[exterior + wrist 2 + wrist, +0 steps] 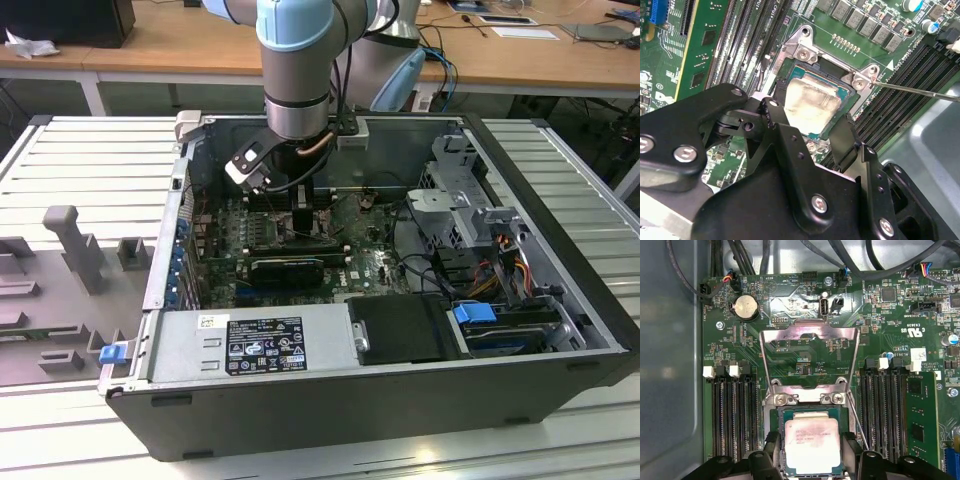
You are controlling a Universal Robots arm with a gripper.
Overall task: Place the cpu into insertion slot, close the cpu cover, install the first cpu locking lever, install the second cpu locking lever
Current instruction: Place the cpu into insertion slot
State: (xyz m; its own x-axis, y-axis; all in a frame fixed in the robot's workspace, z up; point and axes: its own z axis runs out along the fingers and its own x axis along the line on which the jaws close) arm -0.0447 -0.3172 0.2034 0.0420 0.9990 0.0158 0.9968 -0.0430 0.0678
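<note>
In the exterior view an open computer case [300, 420] lies on a slatted metal bench [80, 160]. A silver power supply [250, 345] sits along the case's near wall, and a long black card [290, 268] lies behind it. Past the card, the arm reaches down to the green board, with the claw [300, 215] low over it.

In both wrist views the claw [807, 122] [812, 452] sits close over the cpu [810, 102] [812, 445]. It is open and does not grip the chip. The cpu lies flat in the insertion slot [801, 49] [805, 398], silver top up, between rows of black memory slots [732, 415]. Beyond the slot the cpu cover [810, 332] stands swung open, with the board showing through its window. A thin wire lever [858, 420] [920, 91] runs beside the slot.
</note>
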